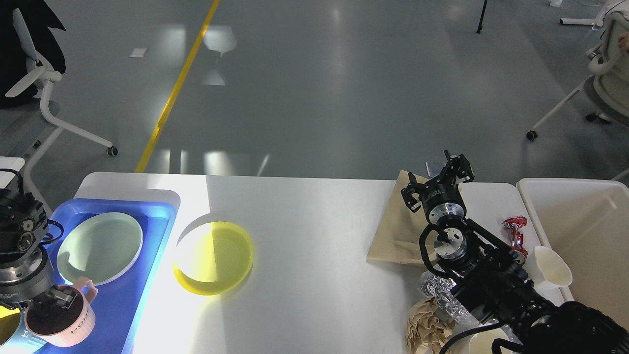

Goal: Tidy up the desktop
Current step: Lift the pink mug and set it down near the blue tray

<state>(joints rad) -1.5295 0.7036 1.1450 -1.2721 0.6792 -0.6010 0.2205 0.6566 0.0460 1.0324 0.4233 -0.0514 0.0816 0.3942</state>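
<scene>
L gripper (53, 301), lower left of frame, clamps the rim of a pink mug (61, 318), ribbed, lettered "HOM…", over the blue tray (110, 307). Beside it a blue mug (14, 334) w/ yellow inside, letters too cut off to read. Tray also holds a pale green plate (100, 248). R gripper (437, 179), right of centre, fingers spread, holding nothing, above brown paper (393, 231). Desktop (314, 255): glossy white-grey, long axis left-right across frame. Yellow plate (214, 257) left-centre; foil (440, 295), red wrapper (514, 231), white bin (589, 236) at right.
</scene>
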